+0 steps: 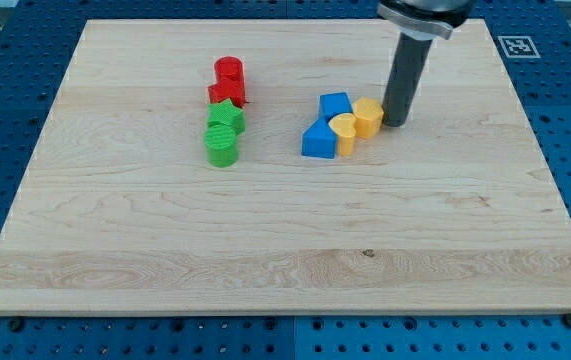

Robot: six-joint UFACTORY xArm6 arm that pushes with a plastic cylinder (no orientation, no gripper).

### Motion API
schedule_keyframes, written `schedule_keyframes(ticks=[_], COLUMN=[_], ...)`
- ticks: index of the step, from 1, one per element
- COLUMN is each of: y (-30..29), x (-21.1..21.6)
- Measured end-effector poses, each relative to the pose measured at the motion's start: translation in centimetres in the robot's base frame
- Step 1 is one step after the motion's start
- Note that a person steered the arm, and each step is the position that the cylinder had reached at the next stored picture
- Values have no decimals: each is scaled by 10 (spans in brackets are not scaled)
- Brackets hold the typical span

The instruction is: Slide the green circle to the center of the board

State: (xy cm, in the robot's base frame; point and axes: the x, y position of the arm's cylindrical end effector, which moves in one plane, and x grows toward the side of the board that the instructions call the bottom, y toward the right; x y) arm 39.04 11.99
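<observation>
The green circle [222, 146] lies left of the board's middle. A green star [225, 116] touches it just above, and two red blocks, one [226, 94] and another [229, 72], continue that column toward the view's top. My tip [396, 122] rests on the board right of centre, touching the right side of a yellow block [368, 116]. The tip is far to the right of the green circle.
A cluster stands left of my tip: a blue block [334, 105], a blue triangle [317, 141], a yellow block [344, 132] and the yellow one at my tip. The wooden board [285, 250] lies on a blue perforated table.
</observation>
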Motion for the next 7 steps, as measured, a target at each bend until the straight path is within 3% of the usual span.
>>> schedule_keyframes(ticks=[2, 3, 4, 5, 6, 7], y=[14, 39, 49, 26, -16, -40], x=[-10, 16, 67, 139, 153, 133])
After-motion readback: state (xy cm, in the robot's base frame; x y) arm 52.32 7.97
